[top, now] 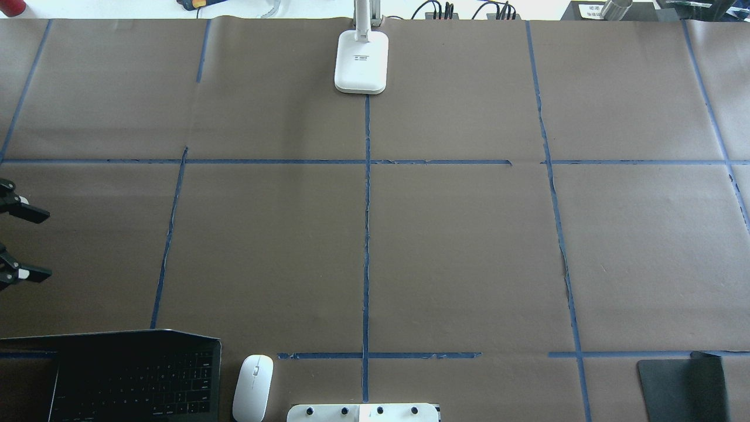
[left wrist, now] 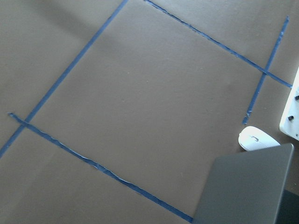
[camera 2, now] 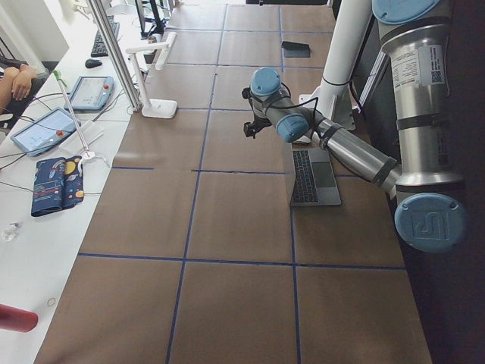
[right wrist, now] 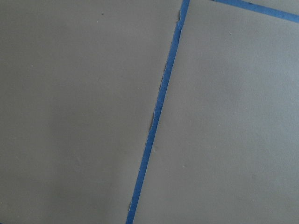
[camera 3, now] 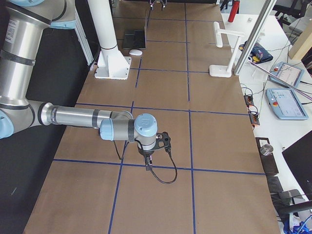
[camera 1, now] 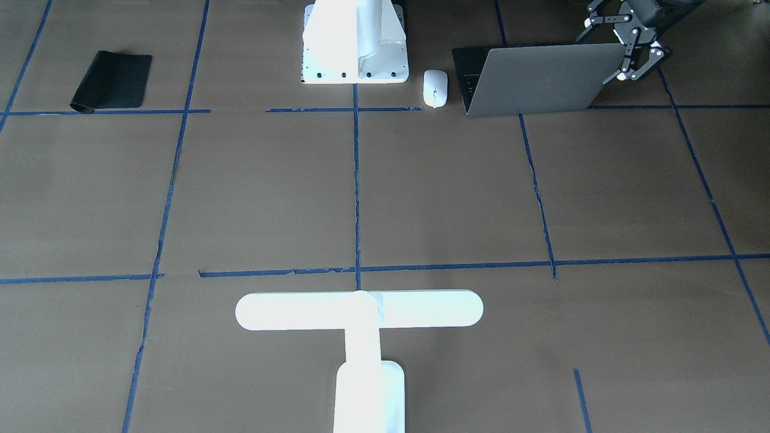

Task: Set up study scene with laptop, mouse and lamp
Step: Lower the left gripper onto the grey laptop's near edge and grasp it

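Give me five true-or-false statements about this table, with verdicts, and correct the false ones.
1. The laptop is open. True.
2. The mouse lies on the black mat. False: it lies on the brown paper beside the laptop. The mat is on the other side of the table.
3. The left gripper is clamped on the laptop's lid. False: it is open, clear of the laptop, and grips nothing.
4. The lamp stands at the table edge far from the robot. True.
5. The mouse lies between the laptop and the white stand. True.
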Tool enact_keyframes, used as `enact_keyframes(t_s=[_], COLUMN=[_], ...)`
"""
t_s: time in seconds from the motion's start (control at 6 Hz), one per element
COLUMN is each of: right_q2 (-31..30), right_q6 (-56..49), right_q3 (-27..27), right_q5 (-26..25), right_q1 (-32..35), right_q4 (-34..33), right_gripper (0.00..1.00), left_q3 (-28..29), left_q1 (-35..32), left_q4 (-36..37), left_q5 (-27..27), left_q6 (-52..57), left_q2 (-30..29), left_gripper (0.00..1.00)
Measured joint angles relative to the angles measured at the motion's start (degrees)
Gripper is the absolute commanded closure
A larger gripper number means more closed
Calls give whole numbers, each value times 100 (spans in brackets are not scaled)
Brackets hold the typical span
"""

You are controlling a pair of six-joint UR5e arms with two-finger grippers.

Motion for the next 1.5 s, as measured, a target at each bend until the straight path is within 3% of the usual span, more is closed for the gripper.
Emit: enact_keyframes(t_s=[0.67,0.83,1.17,1.33,1.5], right_q2=[-9,-9,-9,-9,-9], right_q6=[1,1,-2,-6,-7], right_q3=[-29,-42,-48,-49,-49], right_q5=[-2,-5,-13,-14,-15], right_q1=[0,0,0,0,0], right_q4=[-9,-8,-3,-2,-2], right_gripper=[0,0,0,0,0], left_q3=[17,47,117,130,135], left_q1=[876,1032,1151,1158,1153], left_q4=[-82,-81,-74,-72,-72], left_q5=[162,211,229,228,231], left_q6=[338,336,337,341,345], left_q2=[370,407,393,359,338], left_gripper=[8,20,76,88,90])
